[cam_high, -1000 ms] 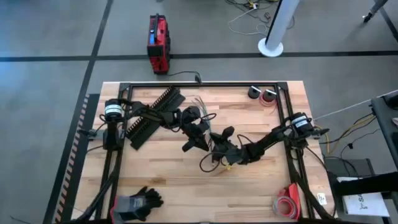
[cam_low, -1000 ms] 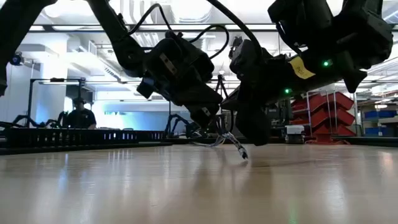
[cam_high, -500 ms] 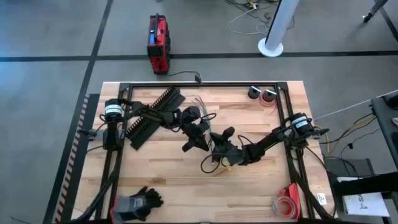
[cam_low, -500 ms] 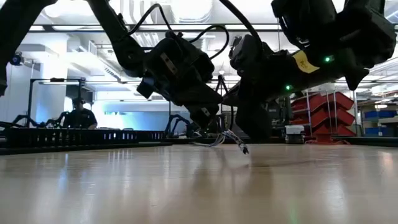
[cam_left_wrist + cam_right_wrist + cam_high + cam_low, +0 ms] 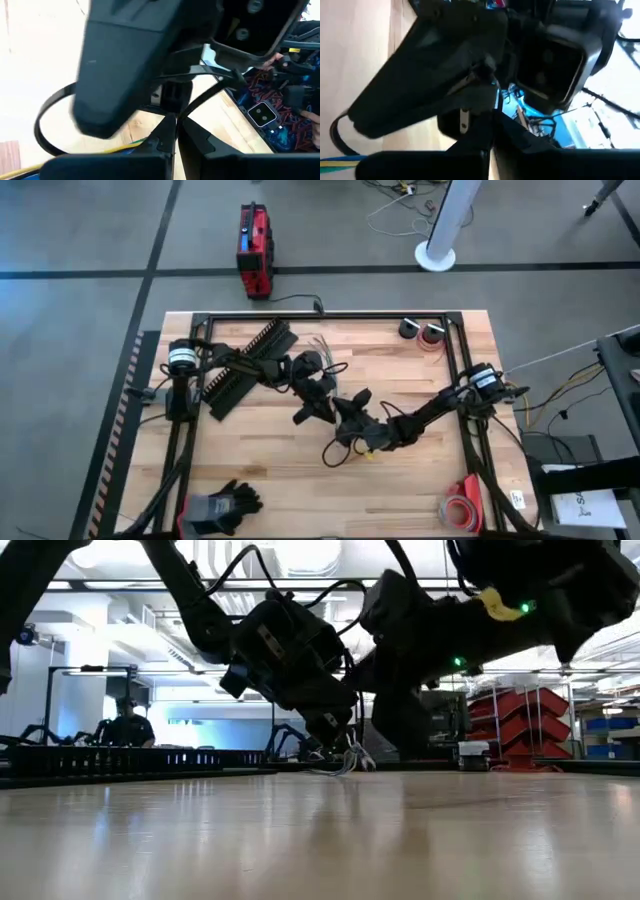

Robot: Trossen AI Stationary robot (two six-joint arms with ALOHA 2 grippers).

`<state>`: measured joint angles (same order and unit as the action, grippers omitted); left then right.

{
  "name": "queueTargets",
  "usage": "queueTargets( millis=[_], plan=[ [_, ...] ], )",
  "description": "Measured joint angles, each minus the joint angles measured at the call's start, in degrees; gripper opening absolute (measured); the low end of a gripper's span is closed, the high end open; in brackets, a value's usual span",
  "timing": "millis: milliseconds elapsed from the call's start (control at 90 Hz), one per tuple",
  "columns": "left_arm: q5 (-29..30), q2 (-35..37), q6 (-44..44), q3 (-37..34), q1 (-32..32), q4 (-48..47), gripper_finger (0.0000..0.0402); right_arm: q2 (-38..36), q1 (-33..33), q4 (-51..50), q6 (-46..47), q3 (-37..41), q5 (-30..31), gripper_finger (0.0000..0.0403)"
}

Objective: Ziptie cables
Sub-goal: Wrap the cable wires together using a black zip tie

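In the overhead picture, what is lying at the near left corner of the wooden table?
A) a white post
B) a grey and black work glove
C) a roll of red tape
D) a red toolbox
B: the grey and black work glove lies at the near left corner of the wooden table.

The high view looks straight down from well above, taking in the whole bench (image 5: 250,470) and the floor around it, with both arms meeting at mid-frame. The low view sits at bench-top height, facing level across the wood into the room, and shares that same meeting of arms, seen close in its upper half. Each wrist view looks forward from very near, so the other arm's dark housing fills most of the frame.
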<state>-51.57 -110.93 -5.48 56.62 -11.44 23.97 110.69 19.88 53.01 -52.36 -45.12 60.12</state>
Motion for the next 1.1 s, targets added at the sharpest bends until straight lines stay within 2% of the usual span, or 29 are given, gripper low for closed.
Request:
queueTargets(
  millis=[233, 389, 656, 856, 1100],
  plan=[
    [-0.08, 0.00, -0.02, 0.00, 0.00, 0.00, 0.0000, 0.00, 0.39, -2.39, -1.35, -0.09, 0.13, 0.0000],
    [-3.29, 0.00, -1.72, 0.00, -0.02, 0.01, 0.0000, 0.00, 0.39, -5.95, -0.12, -0.09, 2.02, 0.0000],
    [-3.45, 0.00, -3.73, 0.00, -0.02, 0.00, 0.0000, 0.00, 1.05, -6.03, 0.30, -0.84, 2.03, 0.0000],
    [-3.48, 0.00, -3.75, 0.00, -0.02, 0.01, 0.0000, 0.00, 2.18, -6.09, -2.86, -1.44, 2.14, 0.0000],
    [-3.49, 0.00, -4.72, 0.00, 0.00, 0.02, 0.0000, 0.00, 2.25, -6.24, -8.91, -1.44, 6.58, 0.0000]
  ],
)
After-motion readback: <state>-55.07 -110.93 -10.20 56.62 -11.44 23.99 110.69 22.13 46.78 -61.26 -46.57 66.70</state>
